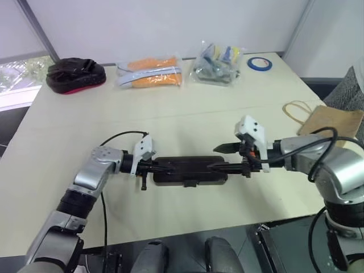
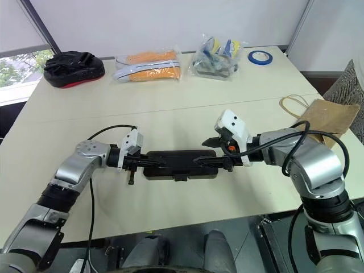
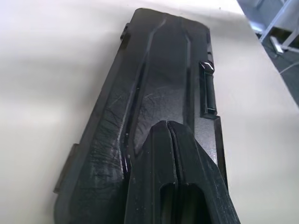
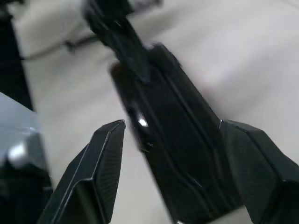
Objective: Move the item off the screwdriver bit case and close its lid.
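Note:
The screwdriver bit case (image 1: 190, 169) lies flat at the table's middle with its dark lid (image 3: 159, 70) down over the tray, latch tab (image 1: 190, 182) toward me. My left gripper (image 3: 168, 140) is shut, its tips resting on the lid's left end. Over the case's right end my right gripper (image 4: 170, 126) stands open, one finger over the lid, the other beyond the case's back edge, and holding nothing. The item, a brown paper bag (image 1: 330, 122) with loop handles, lies on the table at the far right, apart from the case.
Along the far edge sit a black-and-red pouch (image 1: 75, 74), a clear bag of orange things (image 1: 149, 73), another clear bag (image 1: 216, 61) and a blue tape roll (image 1: 259, 63). Bare table (image 1: 187, 114) lies between these and the case.

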`<act>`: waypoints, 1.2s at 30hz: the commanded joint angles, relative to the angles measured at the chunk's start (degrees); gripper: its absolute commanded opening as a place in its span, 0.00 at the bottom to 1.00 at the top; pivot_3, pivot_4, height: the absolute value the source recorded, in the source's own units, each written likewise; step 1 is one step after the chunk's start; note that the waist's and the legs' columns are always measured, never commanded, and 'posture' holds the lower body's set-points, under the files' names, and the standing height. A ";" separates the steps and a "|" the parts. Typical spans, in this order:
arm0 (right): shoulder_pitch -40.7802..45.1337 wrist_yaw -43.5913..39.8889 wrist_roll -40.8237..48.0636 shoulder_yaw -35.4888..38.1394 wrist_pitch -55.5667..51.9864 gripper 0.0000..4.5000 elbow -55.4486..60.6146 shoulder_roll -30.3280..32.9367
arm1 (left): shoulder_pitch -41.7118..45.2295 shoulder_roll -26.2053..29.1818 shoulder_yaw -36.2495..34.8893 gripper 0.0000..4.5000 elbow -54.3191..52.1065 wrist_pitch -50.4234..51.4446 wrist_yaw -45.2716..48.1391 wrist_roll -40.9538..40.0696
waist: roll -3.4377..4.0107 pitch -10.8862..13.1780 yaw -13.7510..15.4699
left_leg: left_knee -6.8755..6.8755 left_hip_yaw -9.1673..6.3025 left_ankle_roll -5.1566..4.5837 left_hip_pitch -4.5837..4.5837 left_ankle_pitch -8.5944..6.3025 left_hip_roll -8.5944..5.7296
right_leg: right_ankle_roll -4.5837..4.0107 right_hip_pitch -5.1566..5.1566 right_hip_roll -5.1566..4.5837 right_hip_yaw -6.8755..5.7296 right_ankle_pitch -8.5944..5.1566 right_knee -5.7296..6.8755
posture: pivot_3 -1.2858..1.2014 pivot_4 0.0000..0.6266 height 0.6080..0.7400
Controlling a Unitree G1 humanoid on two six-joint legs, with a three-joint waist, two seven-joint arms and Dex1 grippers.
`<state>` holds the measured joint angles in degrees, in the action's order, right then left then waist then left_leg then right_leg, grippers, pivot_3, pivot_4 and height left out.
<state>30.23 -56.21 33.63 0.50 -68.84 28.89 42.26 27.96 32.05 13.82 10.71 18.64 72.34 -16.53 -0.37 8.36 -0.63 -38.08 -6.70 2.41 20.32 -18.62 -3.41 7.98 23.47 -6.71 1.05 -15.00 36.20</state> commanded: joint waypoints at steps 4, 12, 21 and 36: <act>-0.79 3.45 5.71 -0.97 -2.26 0.20 3.38 -2.49 | -1.51 0.24 2.60 0.00 6.38 1.03 -2.75 4.86 | 0.02 -0.04 0.01 | 0.00 -0.03 -0.13 -0.19 -0.08 0.03 | 0.01 -0.24 0.02 -0.01 -0.01 -0.06 | 0.52 0.24 1.00; -2.91 5.15 6.67 -9.28 -0.55 0.02 3.71 -3.77 | 0.16 -0.38 1.15 0.00 5.33 2.94 -3.40 2.93 | 0.02 -0.04 0.01 | -0.04 -0.07 -0.12 -0.17 -0.07 0.02 | 0.01 -0.22 0.01 -0.01 -0.01 -0.05 | 0.52 0.24 1.00; -3.93 7.74 1.35 -17.64 5.13 0.02 -0.21 -4.37 | 8.38 -3.47 -1.49 0.00 6.46 6.70 -4.33 1.29 | -0.07 0.04 0.00 | -0.12 -0.13 -0.11 0.07 -0.06 -0.03 | 0.02 -0.05 0.02 -0.09 -0.01 -0.04 | 0.52 0.24 1.00; -5.43 16.01 -4.33 -22.11 6.22 0.02 -0.38 -9.27 | 17.90 -8.80 0.22 0.00 18.37 1.79 -2.24 5.28 | -0.15 0.11 -0.02 | -0.09 -0.10 0.18 0.33 0.09 -0.04 | 0.02 0.23 0.01 -0.07 -0.01 -0.06 | 0.52 0.24 1.00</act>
<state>24.48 -41.03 29.79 -21.73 -63.19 26.76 33.58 43.85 23.88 14.00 28.04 22.11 70.01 -11.89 -0.52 8.47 -0.64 -38.17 -6.80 2.59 20.66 -18.52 -3.45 8.00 23.70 -6.70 0.97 -15.01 36.13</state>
